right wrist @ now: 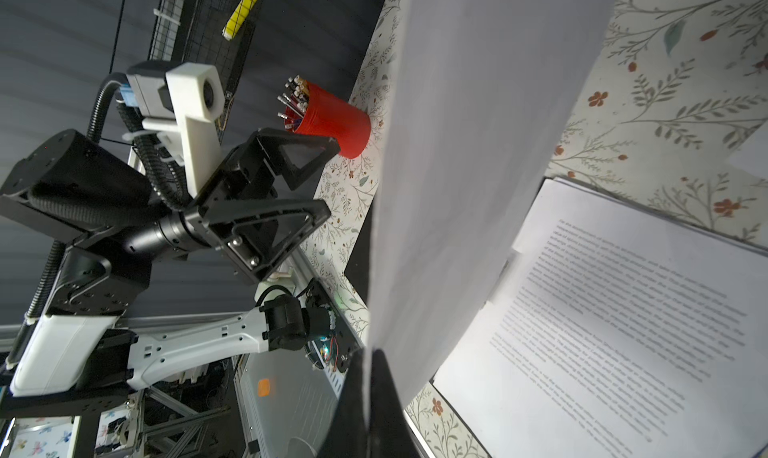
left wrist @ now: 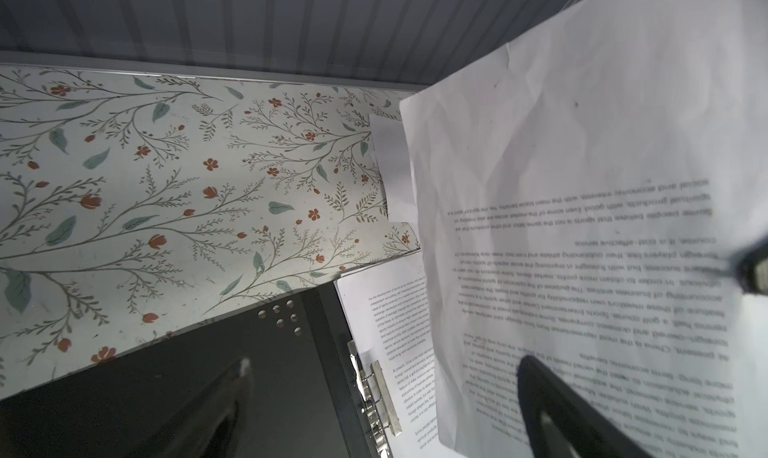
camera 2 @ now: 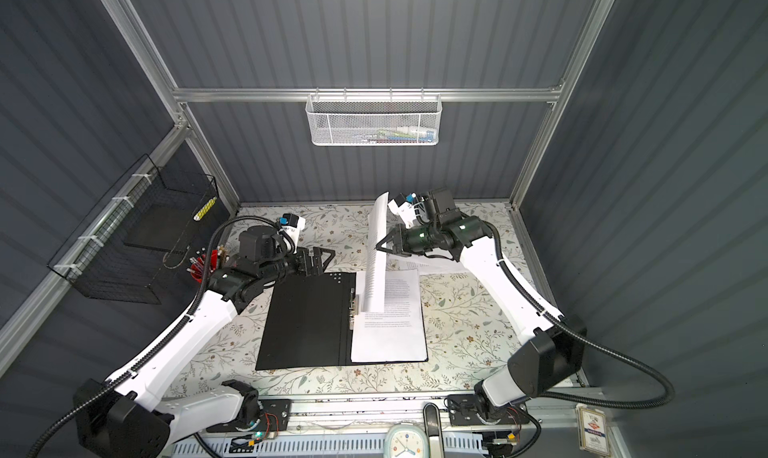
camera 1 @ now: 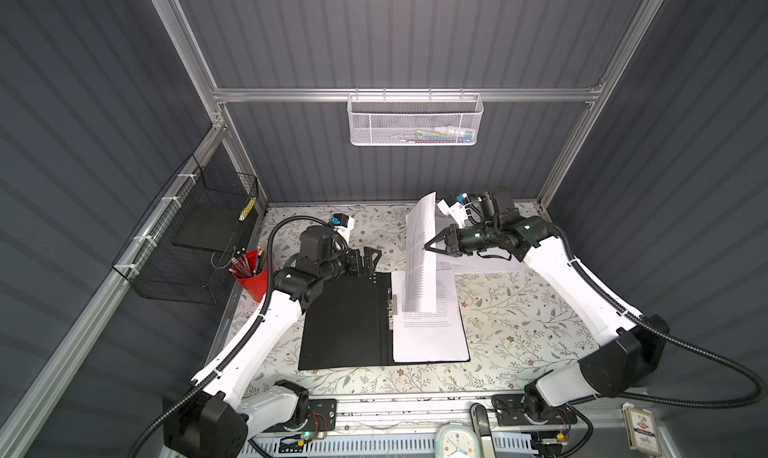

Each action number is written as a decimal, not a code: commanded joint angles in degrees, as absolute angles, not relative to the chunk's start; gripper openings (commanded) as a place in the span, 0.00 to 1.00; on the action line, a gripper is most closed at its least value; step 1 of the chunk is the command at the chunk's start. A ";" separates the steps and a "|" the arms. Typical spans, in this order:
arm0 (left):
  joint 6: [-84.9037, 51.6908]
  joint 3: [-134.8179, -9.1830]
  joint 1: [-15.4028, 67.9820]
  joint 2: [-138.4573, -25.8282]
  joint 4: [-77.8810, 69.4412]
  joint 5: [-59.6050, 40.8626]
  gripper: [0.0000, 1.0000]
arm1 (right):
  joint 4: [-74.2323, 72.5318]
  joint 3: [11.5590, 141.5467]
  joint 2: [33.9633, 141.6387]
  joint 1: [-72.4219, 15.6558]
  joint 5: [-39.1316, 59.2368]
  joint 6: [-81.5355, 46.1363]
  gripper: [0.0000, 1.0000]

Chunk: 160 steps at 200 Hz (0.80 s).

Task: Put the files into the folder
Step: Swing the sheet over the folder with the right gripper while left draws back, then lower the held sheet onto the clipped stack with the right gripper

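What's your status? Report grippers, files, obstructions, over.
Right gripper shut on held sheet, hanging above folder. Left gripper open, empty, at folder's far edge. Filed sheets lie inside; loose sheet on table beyond. Nothing blocking.

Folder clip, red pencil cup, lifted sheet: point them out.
Folder clip (camera 1: 391,310): in a top view, its middle.
Red pencil cup (camera 1: 255,287): in a top view, outer wall.
Lifted sheet (camera 1: 419,277): in a top view, printed face.

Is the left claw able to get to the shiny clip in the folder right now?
Probably yes. The left claw hangs open by the folder's bare black half, and the clip lies uncovered beside it. The sheet pinched in the right claw dangles just beyond the clip, not between.
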<state>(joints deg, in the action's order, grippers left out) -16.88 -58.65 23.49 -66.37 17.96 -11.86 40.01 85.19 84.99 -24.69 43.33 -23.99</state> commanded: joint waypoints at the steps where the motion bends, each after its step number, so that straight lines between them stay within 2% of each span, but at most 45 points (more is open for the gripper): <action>1: -14.97 -56.99 23.64 -64.67 18.79 -9.57 1.00 | 44.31 78.81 85.20 -21.26 45.03 -20.79 0.00; 30: -13.56 -55.22 24.59 -63.82 18.18 -7.49 1.00 | 45.83 69.29 88.11 -16.79 40.79 -11.75 0.00; 46: -13.11 -54.77 25.03 -63.56 17.75 -7.16 1.00 | 47.27 67.57 91.49 -15.93 33.52 -7.97 0.00; 72: -12.44 -54.15 25.83 -63.72 17.35 -6.74 1.00 | 46.09 65.33 95.84 -15.47 29.65 -4.03 0.00; 160: -12.12 -53.06 26.98 -63.15 16.58 -6.76 1.00 | 43.06 64.42 97.46 -15.20 31.73 -7.27 0.00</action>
<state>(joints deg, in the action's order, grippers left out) -13.06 -53.80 26.72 -63.86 17.43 -6.59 43.70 64.77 97.67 -15.03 30.85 -6.50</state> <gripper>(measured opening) 0.997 0.045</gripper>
